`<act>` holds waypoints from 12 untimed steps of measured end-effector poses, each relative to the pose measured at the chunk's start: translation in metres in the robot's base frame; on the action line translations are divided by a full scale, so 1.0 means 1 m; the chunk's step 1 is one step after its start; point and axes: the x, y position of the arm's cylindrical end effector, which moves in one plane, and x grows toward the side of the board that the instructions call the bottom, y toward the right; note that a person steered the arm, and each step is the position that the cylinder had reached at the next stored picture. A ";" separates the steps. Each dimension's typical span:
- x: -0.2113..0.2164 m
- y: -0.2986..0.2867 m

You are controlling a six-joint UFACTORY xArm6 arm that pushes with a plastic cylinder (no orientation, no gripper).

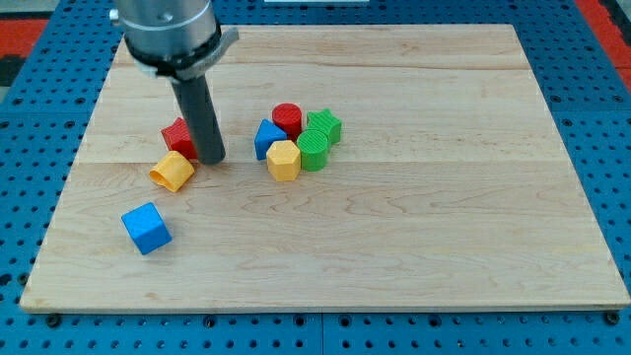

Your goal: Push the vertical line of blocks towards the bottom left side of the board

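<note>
Pale wooden counter [414,227] over blue pegboard. No hand on this arm, only the dark rod; my tip [210,159] rests against the red block [177,134], just above-right of the yellow block [173,171]. Blue cube [146,228] lies apart, lower left. Right of tip, a cluster: blue block [266,137], red cylinder [287,118], yellow hexagonal block [283,160], two green blocks [323,126] [313,150].

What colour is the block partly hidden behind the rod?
Red, showing just to the view's left of my tip in the camera view.
</note>
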 end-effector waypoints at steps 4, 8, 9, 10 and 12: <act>0.025 -0.047; 0.071 -0.068; 0.062 0.005; 0.105 0.025; 0.152 -0.043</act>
